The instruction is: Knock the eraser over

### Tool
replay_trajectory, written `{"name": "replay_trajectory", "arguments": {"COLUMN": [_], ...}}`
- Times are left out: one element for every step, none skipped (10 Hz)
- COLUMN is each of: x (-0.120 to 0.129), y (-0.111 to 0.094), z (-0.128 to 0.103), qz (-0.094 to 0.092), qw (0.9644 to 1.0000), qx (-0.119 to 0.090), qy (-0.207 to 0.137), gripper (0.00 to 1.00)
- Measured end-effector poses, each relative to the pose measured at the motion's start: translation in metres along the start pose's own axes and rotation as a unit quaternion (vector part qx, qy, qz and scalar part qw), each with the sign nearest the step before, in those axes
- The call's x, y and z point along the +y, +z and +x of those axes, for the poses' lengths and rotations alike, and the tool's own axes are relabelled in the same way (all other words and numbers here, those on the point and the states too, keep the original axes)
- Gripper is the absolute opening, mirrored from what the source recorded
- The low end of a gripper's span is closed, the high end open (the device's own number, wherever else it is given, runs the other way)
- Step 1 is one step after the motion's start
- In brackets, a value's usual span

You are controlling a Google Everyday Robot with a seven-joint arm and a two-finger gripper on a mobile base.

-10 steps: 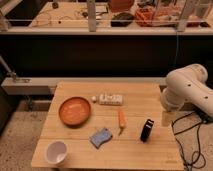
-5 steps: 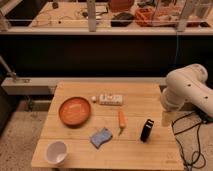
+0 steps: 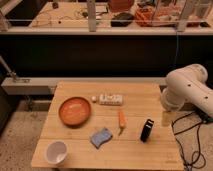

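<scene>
The eraser (image 3: 146,130) is a small black block standing upright on its end on the right part of the wooden table (image 3: 145,100). My white arm (image 3: 187,92) hangs over the table's right edge. The gripper (image 3: 167,118) points down below the arm, just right of the eraser and a little behind it, apart from it.
An orange bowl (image 3: 75,110) sits at the left. A carrot (image 3: 121,120) and a blue sponge pad (image 3: 101,137) lie mid-table. A white strip (image 3: 110,99) lies behind them, and a white cup (image 3: 56,152) stands at the front left. Cables (image 3: 192,145) trail on the floor at the right.
</scene>
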Motion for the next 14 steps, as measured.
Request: {"name": "replay_trajectory", "arguments": {"x": [0.0, 0.0, 0.002, 0.006, 0.007, 0.008, 0.008, 0.009, 0.01, 0.013, 0.021, 0.03, 0.04, 0.045], "y": [0.0, 0.0, 0.002, 0.006, 0.008, 0.008, 0.008, 0.008, 0.008, 0.011, 0.018, 0.029, 0.039, 0.044], "z": [0.0, 0.0, -0.002, -0.005, -0.008, -0.008, -0.008, -0.008, -0.009, -0.008, -0.006, -0.002, 0.003, 0.004], "qz": [0.0, 0.0, -0.001, -0.004, -0.005, -0.005, -0.006, -0.006, -0.007, -0.008, -0.01, -0.011, -0.013, -0.015], "qw": [1.0, 1.0, 1.0, 1.0, 1.0, 1.0, 1.0, 0.9999, 0.9999, 0.9999, 0.9999, 0.9998, 0.9998, 0.9997], "qx": [0.0, 0.0, -0.002, -0.005, -0.006, -0.006, -0.007, -0.008, -0.009, -0.011, -0.014, -0.015, -0.016, -0.018], "qy": [0.0, 0.0, 0.001, 0.002, 0.002, 0.002, 0.002, 0.003, 0.005, 0.005, 0.003, 0.002, 0.002, 0.002], "gripper": [0.8, 0.78, 0.71, 0.62, 0.5, 0.41, 0.34, 0.21, 0.11, 0.04, 0.0, 0.0, 0.0, 0.0]}}
